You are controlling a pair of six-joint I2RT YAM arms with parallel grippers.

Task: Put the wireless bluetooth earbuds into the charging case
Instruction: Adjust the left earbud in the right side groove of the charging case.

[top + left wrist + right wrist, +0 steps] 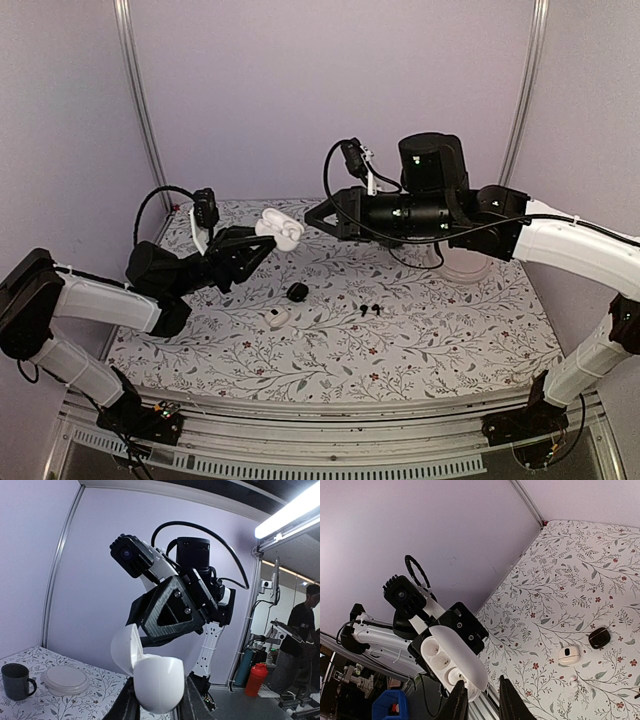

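On the table [450, 340], 2 black earbuds [368, 310] lie (well below right gripper [310, 222]).

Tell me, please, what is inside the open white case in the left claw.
Two earbud wells, one empty and one with a white earbud in it, show in the white case; its lowest edge hides behind the right claw.

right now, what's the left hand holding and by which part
The left hand holds the white glossy plastic charging case, lid open, clamped by the sides of its rounded lower body.
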